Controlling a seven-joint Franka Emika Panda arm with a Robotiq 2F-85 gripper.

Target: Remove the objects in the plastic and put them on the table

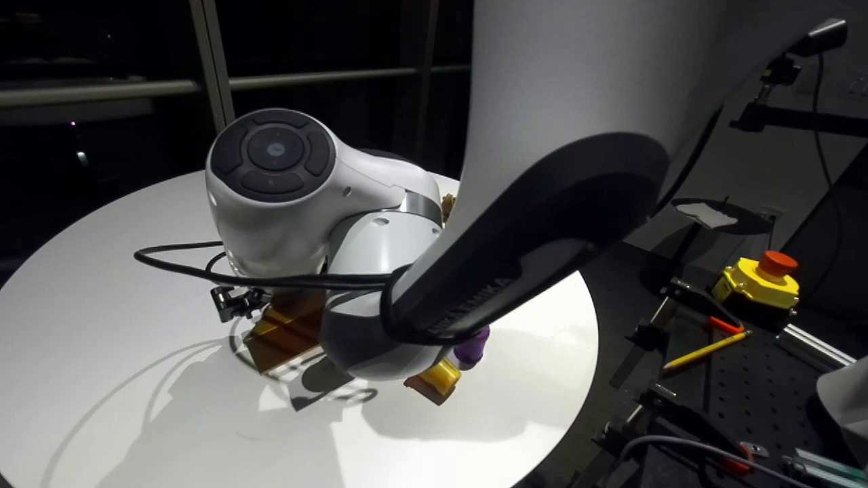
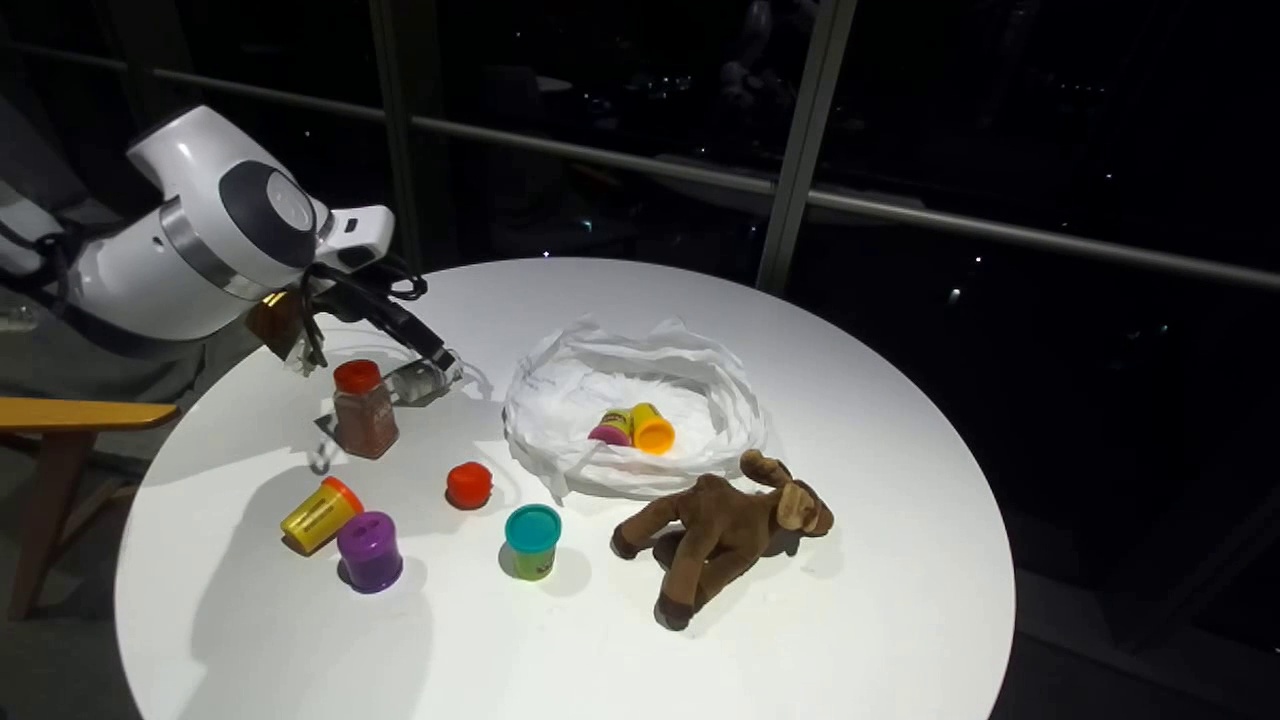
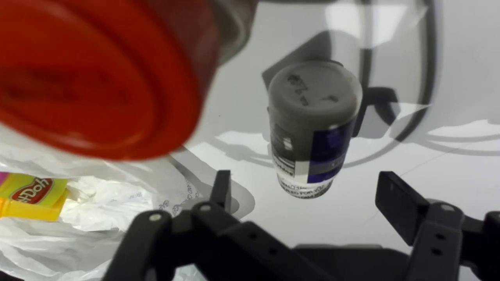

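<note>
A crumpled white plastic bag point(image 2: 545, 400) lies open on the table. Inside it lie two Play-Doh tubs, a yellow one with an orange lid point(image 2: 654, 430) and one with a pink lid point(image 2: 611, 430). In the wrist view the bag point(image 3: 113, 199) and a yellow Play-Doh tub point(image 3: 33, 195) show at left. My gripper point(image 3: 306, 200) is open and empty. A bottle with a whitish cap and purple label point(image 3: 314, 128) lies just beyond the gap between its fingers, apparently untouched. In an exterior view the gripper point(image 2: 440, 352) is low, near the clear bottle point(image 2: 418, 382). The arm hides the gripper in an exterior view.
A red-lidded jar point(image 2: 365, 415) stands close beside the gripper; its lid point(image 3: 86, 78) looms in the wrist view. A red ball-like item point(image 2: 469, 485), yellow tub point(image 2: 320, 517), purple tub point(image 2: 370, 553), teal-lidded tub point(image 2: 533, 543), brown plush point(image 2: 720, 525) and amber box point(image 1: 285, 332) are on the table.
</note>
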